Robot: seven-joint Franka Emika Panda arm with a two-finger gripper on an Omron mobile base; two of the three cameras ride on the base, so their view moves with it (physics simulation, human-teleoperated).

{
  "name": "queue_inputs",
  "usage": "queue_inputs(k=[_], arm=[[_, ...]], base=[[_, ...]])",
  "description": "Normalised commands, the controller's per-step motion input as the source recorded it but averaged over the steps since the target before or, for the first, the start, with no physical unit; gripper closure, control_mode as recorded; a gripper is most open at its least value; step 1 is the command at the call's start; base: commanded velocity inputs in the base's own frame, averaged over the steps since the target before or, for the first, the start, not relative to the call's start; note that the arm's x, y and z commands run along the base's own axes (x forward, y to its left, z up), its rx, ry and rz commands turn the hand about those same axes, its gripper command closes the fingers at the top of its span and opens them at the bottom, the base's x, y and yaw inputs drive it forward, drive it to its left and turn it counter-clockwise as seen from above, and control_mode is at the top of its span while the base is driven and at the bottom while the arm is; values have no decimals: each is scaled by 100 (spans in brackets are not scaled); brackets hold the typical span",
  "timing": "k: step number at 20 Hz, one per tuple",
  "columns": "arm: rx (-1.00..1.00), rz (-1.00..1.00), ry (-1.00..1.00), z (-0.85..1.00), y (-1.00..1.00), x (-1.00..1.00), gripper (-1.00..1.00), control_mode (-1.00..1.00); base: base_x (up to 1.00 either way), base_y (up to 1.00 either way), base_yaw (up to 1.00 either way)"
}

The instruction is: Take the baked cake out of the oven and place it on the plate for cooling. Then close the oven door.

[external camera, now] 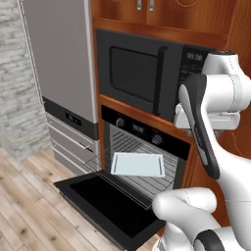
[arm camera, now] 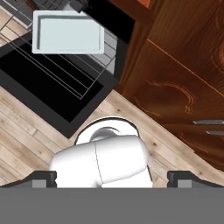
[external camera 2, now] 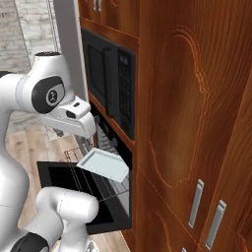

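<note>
Black oven door (external camera: 105, 206) down; pale tray (external camera: 138, 164) on rack, contents unclear; tool (arm camera: 112, 178) fingers apart.

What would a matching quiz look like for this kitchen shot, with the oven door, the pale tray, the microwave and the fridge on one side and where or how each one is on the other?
Things:
1. oven door
2. pale tray
3. microwave
4. fridge

Place or state:
A. shut, directly above the oven
B. dropped open, lying flat over the wooden floor
C. tall and grey, left of the oven column
D. resting on the wire rack pulled out over the door

Pairs: 1-B, 2-D, 3-A, 4-C
</note>
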Motion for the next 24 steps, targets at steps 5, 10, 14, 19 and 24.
queue_inputs(k=[5, 10, 14, 19, 24], arm=[[0, 0, 0, 0, 0, 0, -100, 100], [0, 0, 0, 0, 0, 0, -100, 100], [0, 0, -2, -2, 8, -4, -100, -100], [-8, 0, -7, -28, 69, -24, -100, -100], [-3, 0, -7, -32, 71, -3, -100, -100]], base=[[40, -16, 0], [1, 0, 0], [0, 0, 0], [0, 0, 0], [0, 0, 0]])
